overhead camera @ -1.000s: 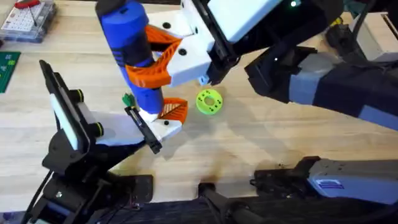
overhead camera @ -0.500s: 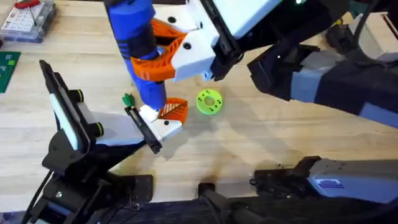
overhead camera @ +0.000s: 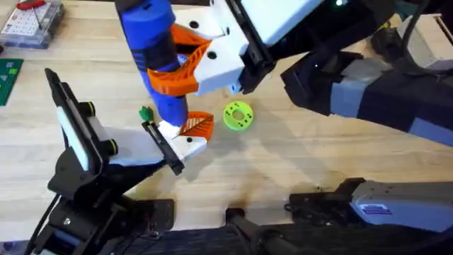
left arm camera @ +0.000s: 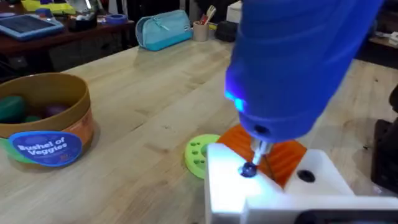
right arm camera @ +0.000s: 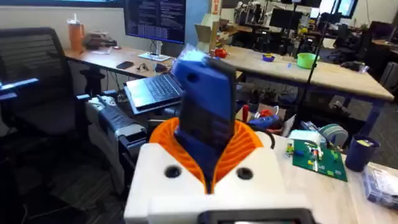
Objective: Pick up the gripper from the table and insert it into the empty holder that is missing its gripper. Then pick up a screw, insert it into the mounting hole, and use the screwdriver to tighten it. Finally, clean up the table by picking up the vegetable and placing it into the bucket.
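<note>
Blue and thick, the screwdriver point(overhead camera: 157, 60) stood nearly upright over the middle of the table, pinched between the orange-padded fingers of the right gripper point(overhead camera: 185, 64), which reached in from the far right. Its thin bit pressed down on a dark screw point(left arm camera: 248, 169) seated in the white gripper point(overhead camera: 185, 139), which lay against the black holder point(overhead camera: 163, 147) of my own left arm. Judging from that, the insertion step looked finished and the screw was in its hole; tightening appeared to be the step in hand. Clearing the vegetable seemed still to come, though I could not pick out a loose one for certain; a small green thing point(overhead camera: 145, 112) sat just left of the screwdriver's tip. In the left wrist view the orange bucket point(left arm camera: 42, 129) stood well apart to the left, with green and purplish items already inside. A lime-green disc point(overhead camera: 238, 116) lay just right of the white gripper. Whether the left gripper's fingers were spread or closed I cannot tell.
</note>
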Available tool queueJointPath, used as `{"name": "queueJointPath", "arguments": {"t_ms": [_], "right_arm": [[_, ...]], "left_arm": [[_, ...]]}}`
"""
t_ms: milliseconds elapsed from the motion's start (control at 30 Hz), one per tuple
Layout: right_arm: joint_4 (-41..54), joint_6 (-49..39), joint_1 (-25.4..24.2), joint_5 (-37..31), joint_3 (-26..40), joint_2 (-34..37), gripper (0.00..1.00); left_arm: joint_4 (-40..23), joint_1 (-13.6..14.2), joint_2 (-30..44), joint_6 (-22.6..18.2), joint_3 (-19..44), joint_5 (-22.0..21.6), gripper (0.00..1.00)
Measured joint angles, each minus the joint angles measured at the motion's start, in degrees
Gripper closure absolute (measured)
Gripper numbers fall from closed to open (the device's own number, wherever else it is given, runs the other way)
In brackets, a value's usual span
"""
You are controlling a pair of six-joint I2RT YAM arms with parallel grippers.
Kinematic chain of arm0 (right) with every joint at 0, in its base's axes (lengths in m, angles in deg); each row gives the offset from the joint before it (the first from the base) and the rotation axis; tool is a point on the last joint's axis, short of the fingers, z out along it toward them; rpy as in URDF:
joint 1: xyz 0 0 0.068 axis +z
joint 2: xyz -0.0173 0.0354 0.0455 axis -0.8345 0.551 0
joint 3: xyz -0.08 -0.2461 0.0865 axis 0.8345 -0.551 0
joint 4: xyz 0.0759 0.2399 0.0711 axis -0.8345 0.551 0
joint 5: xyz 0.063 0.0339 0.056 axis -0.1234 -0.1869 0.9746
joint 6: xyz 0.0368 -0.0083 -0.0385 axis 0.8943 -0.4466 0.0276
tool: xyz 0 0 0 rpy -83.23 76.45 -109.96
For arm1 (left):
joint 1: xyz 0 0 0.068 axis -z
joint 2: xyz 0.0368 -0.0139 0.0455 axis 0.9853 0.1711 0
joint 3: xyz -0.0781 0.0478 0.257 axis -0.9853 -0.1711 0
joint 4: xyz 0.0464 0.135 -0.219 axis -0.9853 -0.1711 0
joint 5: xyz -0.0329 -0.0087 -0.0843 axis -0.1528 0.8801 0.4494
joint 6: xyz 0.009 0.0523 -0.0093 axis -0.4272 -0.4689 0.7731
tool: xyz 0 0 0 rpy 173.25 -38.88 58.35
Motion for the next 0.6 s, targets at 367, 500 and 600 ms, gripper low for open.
{"name": "queueJointPath", "arguments": {"t_ms": [367, 500, 600], "right_arm": [[2.0, -2.5, 0.0, 0.0, 0.0, 0.0, 0.98], [2.5, -2.8, 0.0, 0.0, 0.0, 0.0, 0.98], [2.7, -2.9, 0.0, 0.0, 0.0, 0.0, 0.98]], "left_arm": [[-1.2, 0.0, -0.1, 0.0, 0.0, 0.0, 0.985], [-1.2, 0.0, -0.1, 0.0, 0.0, 0.0, 0.985], [-1.2, 0.0, -0.1, 0.0, 0.0, 0.0, 0.985]]}}
